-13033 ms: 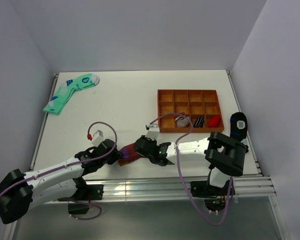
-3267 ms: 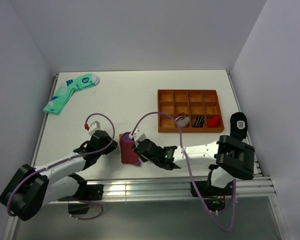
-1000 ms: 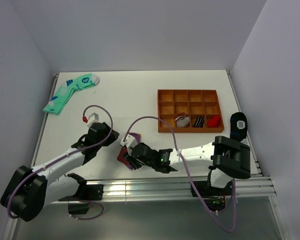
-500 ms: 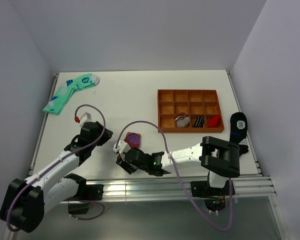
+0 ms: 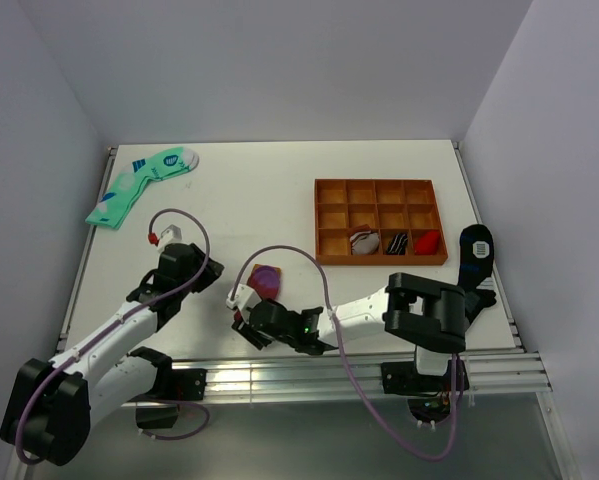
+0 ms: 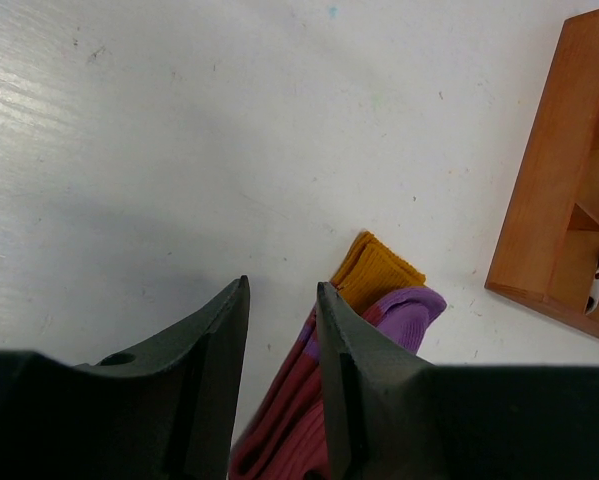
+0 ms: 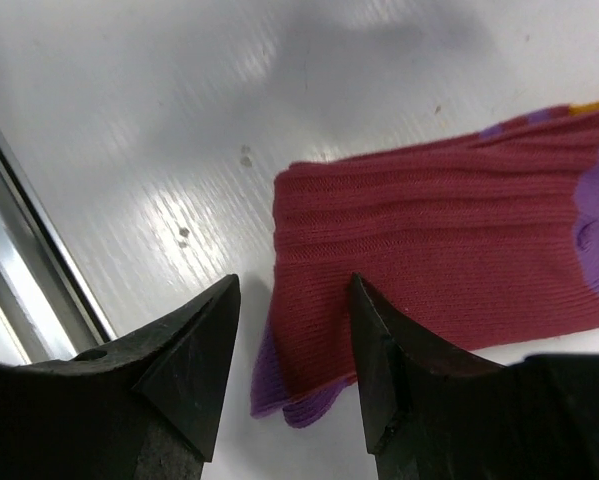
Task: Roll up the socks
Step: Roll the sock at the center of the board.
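While the maroon socks [image 5: 266, 281] lie bunched on the white surface [image 5: 279, 190] near its front edge, I see my left fingers [image 6: 214, 370] open over bare surface just beside their mustard cuff, and my right fingers [image 7: 189, 350] open at their purple-edged end, gripping nothing.
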Action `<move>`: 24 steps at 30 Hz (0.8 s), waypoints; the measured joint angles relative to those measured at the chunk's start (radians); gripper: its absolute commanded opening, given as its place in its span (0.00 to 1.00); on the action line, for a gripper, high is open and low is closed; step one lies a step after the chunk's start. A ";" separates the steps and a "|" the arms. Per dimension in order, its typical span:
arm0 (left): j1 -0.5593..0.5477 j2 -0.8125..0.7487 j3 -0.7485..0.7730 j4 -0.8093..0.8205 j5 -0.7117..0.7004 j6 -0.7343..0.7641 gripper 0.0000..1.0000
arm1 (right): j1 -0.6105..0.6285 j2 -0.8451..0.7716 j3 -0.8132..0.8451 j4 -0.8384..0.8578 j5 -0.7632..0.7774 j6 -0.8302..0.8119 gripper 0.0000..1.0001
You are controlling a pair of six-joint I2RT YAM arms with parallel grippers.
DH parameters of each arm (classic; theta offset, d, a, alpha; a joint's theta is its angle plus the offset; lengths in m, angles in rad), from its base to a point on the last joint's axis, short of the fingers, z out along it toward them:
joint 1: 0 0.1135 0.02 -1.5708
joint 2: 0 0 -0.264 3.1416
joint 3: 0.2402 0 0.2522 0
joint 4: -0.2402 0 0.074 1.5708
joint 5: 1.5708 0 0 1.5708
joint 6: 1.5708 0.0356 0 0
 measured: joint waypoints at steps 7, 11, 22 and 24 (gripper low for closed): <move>0.002 0.016 0.004 0.001 0.005 0.006 0.38 | 0.000 0.017 -0.051 0.088 0.013 0.003 0.55; 0.002 0.026 0.004 0.001 0.006 0.007 0.39 | 0.000 0.019 -0.072 0.132 0.021 0.009 0.54; 0.002 0.025 0.004 -0.002 0.006 0.007 0.38 | 0.000 0.043 -0.149 0.311 0.061 0.039 0.44; 0.002 0.020 0.004 -0.007 0.006 0.007 0.38 | 0.000 0.048 -0.160 0.340 0.067 0.045 0.43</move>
